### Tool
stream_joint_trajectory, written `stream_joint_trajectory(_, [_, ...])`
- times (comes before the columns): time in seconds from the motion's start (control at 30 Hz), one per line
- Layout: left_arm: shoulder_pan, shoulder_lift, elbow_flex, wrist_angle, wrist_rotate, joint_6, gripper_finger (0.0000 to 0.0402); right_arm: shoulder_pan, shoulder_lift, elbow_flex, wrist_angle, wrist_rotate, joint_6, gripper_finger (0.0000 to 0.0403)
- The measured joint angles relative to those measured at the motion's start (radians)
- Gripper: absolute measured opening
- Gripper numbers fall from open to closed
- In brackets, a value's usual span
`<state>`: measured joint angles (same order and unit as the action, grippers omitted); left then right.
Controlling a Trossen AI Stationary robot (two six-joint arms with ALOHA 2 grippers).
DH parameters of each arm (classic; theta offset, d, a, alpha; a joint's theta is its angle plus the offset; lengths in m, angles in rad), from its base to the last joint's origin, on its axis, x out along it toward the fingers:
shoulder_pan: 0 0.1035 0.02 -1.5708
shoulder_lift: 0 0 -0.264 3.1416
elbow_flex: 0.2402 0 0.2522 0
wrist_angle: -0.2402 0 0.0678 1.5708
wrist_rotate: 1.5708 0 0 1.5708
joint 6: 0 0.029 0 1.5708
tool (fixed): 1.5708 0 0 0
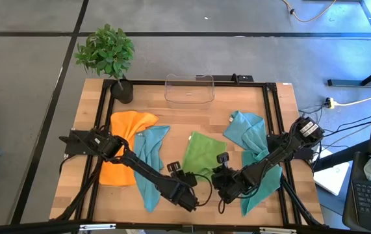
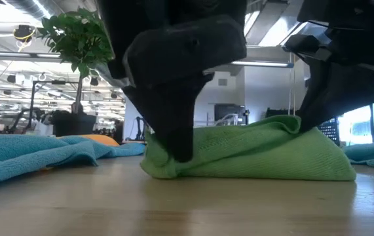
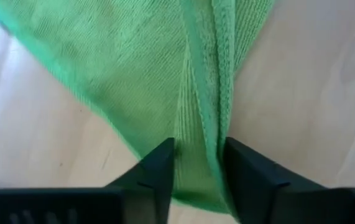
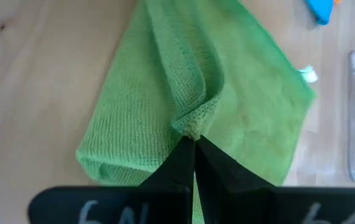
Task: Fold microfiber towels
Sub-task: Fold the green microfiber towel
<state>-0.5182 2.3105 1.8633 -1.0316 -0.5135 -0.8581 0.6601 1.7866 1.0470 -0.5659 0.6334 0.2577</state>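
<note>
While right end effector clamps the green towel [image 1: 202,153] beside the teal towel [image 1: 147,156], left end effector [image 3: 197,171] closes on its near edge

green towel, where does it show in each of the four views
High view: green towel, near table centre, between both grippers.
Low view: folded mound, mid-frame on the wood.
Left wrist view: fills the upper frame, hem between the left gripper's open fingers.
Right wrist view: centre, fold pinched by the right gripper.
Shared landmark: the wooden table.
</note>
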Motion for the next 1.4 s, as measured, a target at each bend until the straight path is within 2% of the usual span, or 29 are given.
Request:
stream_joint_trajectory(0.27, [-0.01, -0.051, 0.002, -0.006, -0.046, 0.0, 0.0008, 0.019, 0.0, 0.0, -0.009, -0.007, -0.01, 0.001])
stream_joint_trajectory(0.4, [-0.013, -0.053, 0.005, -0.004, -0.051, 0.003, 0.0007, 0.033, -0.003, 0.0, -0.01, -0.007, -0.027, 0.001])
stream_joint_trajectory(0.6, [-0.034, -0.053, 0.006, 0.002, 0.022, -0.047, 0.0002, 0.082, -0.075, 0.0, -0.007, -0.014, -0.002, 0.001])
stream_joint_trajectory(0.8, [-0.1, -0.053, 0.016, 0.079, 0.061, -0.098, 0.0001, 0.153, -0.132, 0.002, 0.057, -0.128, -0.002, 0.001])
stream_joint_trajectory(0.93, [-0.138, -0.054, 0.099, 0.079, 0.046, -0.076, 0.0, 0.185, -0.134, 0.002, 0.069, -0.14, 0.011, 0.001])
stream_joint_trajectory(1.03, [-0.155, -0.054, 0.165, 0.066, -0.016, 0.019, 0.0, 0.198, -0.134, 0.002, 0.064, -0.137, 0.021, 0.001])
stream_joint_trajectory(1.23, [-0.111, -0.055, 0.202, -0.004, -0.047, 0.23, 0.0, 0.201, -0.134, 0.001, -0.055, -0.001, 0.027, 0.001])
stream_joint_trajectory(1.33, [-0.071, -0.055, 0.194, -0.1, -0.054, 0.248, 0.0, 0.183, -0.134, -0.004, -0.12, 0.088, 0.03, 0.001])
stream_joint_trajectory(1.4, [-0.043, -0.055, 0.168, -0.129, -0.054, 0.253, 0.0, 0.161, -0.134, -0.021, -0.125, 0.105, 0.023, 0.001])
